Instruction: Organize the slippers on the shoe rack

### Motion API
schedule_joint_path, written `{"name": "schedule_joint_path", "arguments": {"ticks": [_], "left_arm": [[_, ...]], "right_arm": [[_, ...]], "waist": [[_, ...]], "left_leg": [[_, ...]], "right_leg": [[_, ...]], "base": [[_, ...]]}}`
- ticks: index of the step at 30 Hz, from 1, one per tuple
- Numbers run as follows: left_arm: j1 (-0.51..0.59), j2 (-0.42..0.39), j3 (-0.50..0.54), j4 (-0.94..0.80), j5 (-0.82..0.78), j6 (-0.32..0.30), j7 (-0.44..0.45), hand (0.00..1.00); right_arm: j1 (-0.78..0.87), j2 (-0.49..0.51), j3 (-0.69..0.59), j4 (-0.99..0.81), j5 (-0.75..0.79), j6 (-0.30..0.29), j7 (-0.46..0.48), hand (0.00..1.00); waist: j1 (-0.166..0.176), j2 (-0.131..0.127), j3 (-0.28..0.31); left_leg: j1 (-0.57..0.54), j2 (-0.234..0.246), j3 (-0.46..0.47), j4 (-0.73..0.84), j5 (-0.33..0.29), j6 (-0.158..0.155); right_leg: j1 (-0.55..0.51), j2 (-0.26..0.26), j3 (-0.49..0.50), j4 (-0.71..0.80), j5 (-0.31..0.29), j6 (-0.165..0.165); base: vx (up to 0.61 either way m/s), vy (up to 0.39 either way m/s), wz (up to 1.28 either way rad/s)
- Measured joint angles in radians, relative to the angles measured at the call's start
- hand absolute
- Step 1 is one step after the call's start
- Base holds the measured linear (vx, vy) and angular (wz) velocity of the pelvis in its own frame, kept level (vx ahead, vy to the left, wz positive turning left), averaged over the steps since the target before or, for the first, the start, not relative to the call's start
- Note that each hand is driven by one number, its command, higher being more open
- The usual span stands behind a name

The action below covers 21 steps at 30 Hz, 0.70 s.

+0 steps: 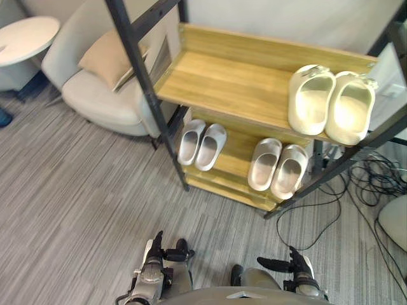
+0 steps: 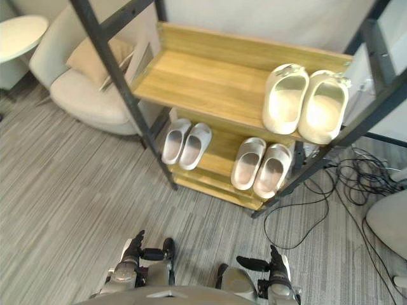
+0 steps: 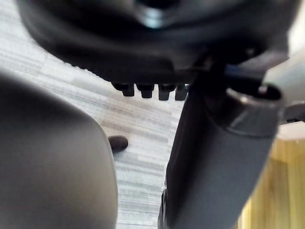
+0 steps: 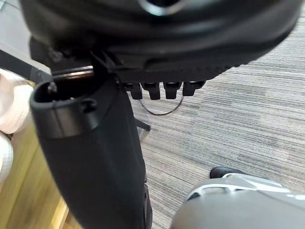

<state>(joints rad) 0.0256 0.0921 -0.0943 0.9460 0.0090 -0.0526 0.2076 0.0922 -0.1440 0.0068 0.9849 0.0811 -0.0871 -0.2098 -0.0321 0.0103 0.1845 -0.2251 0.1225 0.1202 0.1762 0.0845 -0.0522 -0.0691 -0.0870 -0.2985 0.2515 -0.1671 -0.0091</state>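
The shoe rack has wooden shelves in a black metal frame. A cream pair of slippers stands at the right end of the top shelf, side by side. On the lower shelf sit a pale grey pair at the left and a second grey pair at the right. My left hand and right hand hang low over the carpet, well short of the rack. Both are open and hold nothing. In the wrist views the left hand and right hand show straight fingers and free thumbs.
A light armchair with a beige cushion stands left of the rack, and a round white table is beyond it. Black cables lie on the carpet by the rack's right leg. A white rounded object is at the right edge.
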Motion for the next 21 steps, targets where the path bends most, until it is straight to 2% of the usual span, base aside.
{"name": "schedule_joint_path", "arguments": {"ticks": [2,4,5,6,8,9,12,15,17,18,19,20,21], "left_arm": [[-0.002,-0.005,-0.005,0.002,0.0,-0.001,-0.001,1.0],[-0.011,-0.022,-0.012,0.004,0.001,-0.002,-0.004,1.0],[-0.011,-0.025,-0.02,0.009,0.002,-0.002,-0.006,1.0],[-0.02,-0.026,-0.036,0.026,0.003,-0.002,-0.013,1.0],[-0.029,-0.028,-0.046,0.031,0.014,-0.002,-0.02,1.0],[-0.026,-0.022,-0.048,0.032,0.026,-0.001,-0.021,1.0],[0.009,0.001,-0.052,0.042,0.042,0.0,-0.024,1.0],[0.039,0.03,-0.046,0.043,0.043,0.001,-0.026,1.0],[0.039,0.031,-0.038,0.044,0.043,0.0,-0.026,1.0],[0.04,0.03,-0.038,0.044,0.043,0.0,-0.026,1.0],[0.041,0.026,-0.038,0.046,0.044,-0.002,-0.026,1.0],[0.041,0.018,-0.039,0.05,0.045,-0.002,-0.027,1.0],[0.042,0.019,-0.039,0.052,0.045,-0.003,-0.027,1.0]], "right_arm": [[0.0,0.01,-0.016,-0.011,0.0,-0.001,0.001,1.0],[0.0,0.011,-0.031,-0.013,0.0,-0.001,0.004,1.0],[0.0,0.011,-0.036,-0.012,0.0,-0.001,0.004,1.0],[-0.001,0.02,-0.055,-0.013,0.0,0.0,0.005,1.0],[0.0,0.028,-0.08,-0.013,0.001,0.001,0.01,1.0],[0.0,0.032,-0.087,-0.013,0.001,0.002,0.014,1.0],[0.001,0.064,-0.086,-0.013,0.0,0.004,0.018,1.0],[-0.006,0.105,-0.08,-0.014,-0.002,0.004,0.029,1.0],[-0.03,0.107,-0.061,-0.008,-0.012,0.018,0.037,1.0],[-0.03,0.107,-0.061,-0.008,-0.012,0.019,0.037,1.0],[-0.033,0.107,-0.055,-0.009,-0.013,0.023,0.037,1.0],[-0.036,0.103,-0.055,-0.011,-0.017,0.025,0.038,1.0],[-0.036,0.103,-0.058,-0.023,-0.012,0.027,0.038,1.0]], "waist": [[-0.005,-0.012,0.006],[-0.014,0.001,-0.005],[-0.021,0.002,-0.005],[-0.033,0.01,-0.01],[-0.036,0.011,-0.014],[-0.036,0.004,-0.017],[-0.034,-0.02,-0.034],[-0.027,-0.029,-0.052],[-0.024,-0.026,-0.047],[-0.024,-0.026,-0.047],[-0.024,-0.03,-0.046],[-0.031,-0.035,-0.041],[-0.043,-0.037,-0.04]], "left_leg": [[0.003,0.007,0.081,0.153,-0.112,0.013],[0.048,0.06,0.211,0.26,-0.213,0.013],[0.071,0.08,0.259,0.274,-0.234,0.015],[0.125,0.117,0.367,0.251,-0.247,0.024],[0.154,0.097,0.439,0.156,-0.247,0.006],[0.166,0.066,0.418,0.094,-0.242,-0.002],[0.201,0.006,0.387,0.009,-0.203,0.01],[0.231,-0.042,0.35,-0.067,-0.166,0.024],[0.25,-0.089,0.328,-0.122,-0.148,0.044],[0.25,-0.091,0.327,-0.124,-0.147,0.045],[0.265,-0.119,0.304,-0.157,-0.151,0.052],[0.279,-0.134,0.265,-0.186,-0.156,0.062],[0.291,-0.144,0.216,-0.195,-0.156,0.07]], "right_leg": [[0.005,-0.024,-0.052,-0.004,0.007,-0.002],[0.006,-0.038,-0.123,-0.017,0.021,0.006],[0.008,-0.045,-0.15,-0.017,0.023,0.01],[0.016,-0.062,-0.207,-0.017,0.029,0.02],[0.028,-0.072,-0.261,-0.038,0.045,0.052],[0.048,-0.071,-0.293,-0.068,0.061,0.071],[0.1,-0.085,-0.32,-0.137,0.099,0.088],[0.123,-0.109,-0.336,-0.134,0.105,0.092],[0.096,-0.171,-0.342,-0.021,0.046,0.107],[0.094,-0.175,-0.342,-0.016,0.043,0.108],[0.077,-0.224,-0.346,0.079,0.002,0.108],[0.049,-0.26,-0.31,0.18,-0.013,0.079],[0.011,-0.271,-0.216,0.288,0.006,0.026]], "base": [[-0.04,-0.017,0.81],[-0.05,0.076,0.99],[-0.05,0.186,1.26],[-0.06,0.236,1.33],[-0.06,0.25,1.15],[-0.04,0.175,0.74],[-0.01,0.148,0.52],[0.0,0.12,0.43],[0.0,0.124,0.36],[-0.01,0.067,0.29],[0.0,0.092,0.44],[0.03,0.092,0.81],[0.06,0.105,0.87]]}}
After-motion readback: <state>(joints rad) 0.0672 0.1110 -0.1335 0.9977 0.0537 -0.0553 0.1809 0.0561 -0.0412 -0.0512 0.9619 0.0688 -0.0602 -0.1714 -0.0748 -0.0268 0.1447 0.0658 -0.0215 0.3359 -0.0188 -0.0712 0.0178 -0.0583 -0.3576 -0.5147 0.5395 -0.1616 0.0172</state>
